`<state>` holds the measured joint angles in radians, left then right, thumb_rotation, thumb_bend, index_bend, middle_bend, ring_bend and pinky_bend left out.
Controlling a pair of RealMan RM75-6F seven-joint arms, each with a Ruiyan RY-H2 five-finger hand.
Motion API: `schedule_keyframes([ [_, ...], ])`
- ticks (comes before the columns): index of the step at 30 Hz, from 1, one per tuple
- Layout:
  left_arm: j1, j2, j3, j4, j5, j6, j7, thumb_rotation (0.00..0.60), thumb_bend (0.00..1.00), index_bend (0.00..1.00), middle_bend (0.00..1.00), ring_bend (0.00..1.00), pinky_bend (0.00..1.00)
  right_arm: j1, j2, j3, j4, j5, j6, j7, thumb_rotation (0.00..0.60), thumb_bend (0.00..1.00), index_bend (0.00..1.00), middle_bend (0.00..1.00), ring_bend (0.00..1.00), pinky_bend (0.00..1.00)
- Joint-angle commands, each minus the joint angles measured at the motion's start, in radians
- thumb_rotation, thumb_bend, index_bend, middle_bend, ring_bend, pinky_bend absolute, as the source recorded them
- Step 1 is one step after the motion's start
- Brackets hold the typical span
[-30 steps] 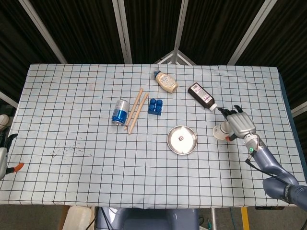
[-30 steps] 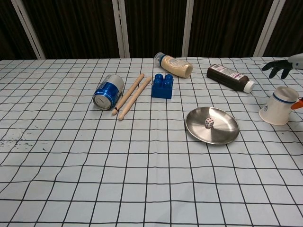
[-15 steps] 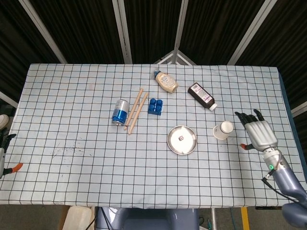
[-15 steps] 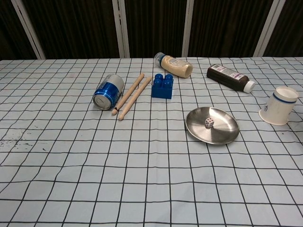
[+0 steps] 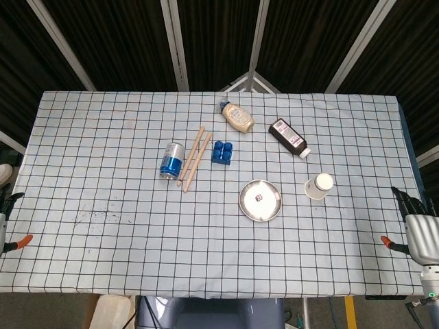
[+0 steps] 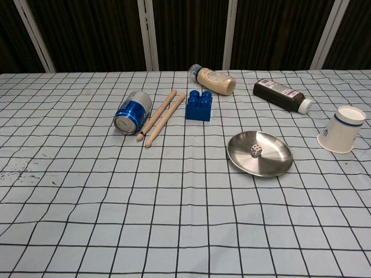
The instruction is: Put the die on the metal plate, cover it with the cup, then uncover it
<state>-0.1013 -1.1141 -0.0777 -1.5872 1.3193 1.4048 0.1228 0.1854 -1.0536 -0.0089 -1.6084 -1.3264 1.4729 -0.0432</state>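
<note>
Plainly, the die [image 6: 255, 150] lies uncovered on the metal plate [image 6: 272, 163].
Just to its right the white cup [image 6: 342, 130] stands upside down on the worktop [image 6: 174, 202], apart from the plate. The right robot hand [image 5: 420, 229] hangs off the worktop's right edge, fingers spread, holding nothing; the left robot hand [image 5: 5, 229] shows only partly at the frame edge, its state unclear.

A blue can [image 6: 133, 113] (on its side) lies beside two sticks [image 6: 160, 116], then a blue brick [image 6: 199, 105], a mayo bottle [image 6: 214, 80] and a dark bottle [image 6: 282, 95].
</note>
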Motion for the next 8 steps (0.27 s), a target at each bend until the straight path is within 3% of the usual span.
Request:
schedule_keyframes([
  [1,0.005,0.006,-0.003,-0.001,-0.002,0.006,-0.014,0.6,0.13,0.16,0.0,0.0,0.06,-0.036,-0.033,0.002,0.03,-0.024,0.047,0.02,0.6,0.05,0.04,0.17,0.19,0.04],
  [8,0.01,0.017,-0.011,0.007,-0.012,0.008,-0.046,0.6,0.13,0.16,0.0,0.0,0.06,-0.053,-0.068,0.025,0.089,-0.03,0.064,0.016,0.6,0.05,0.04,0.17,0.19,0.04],
])
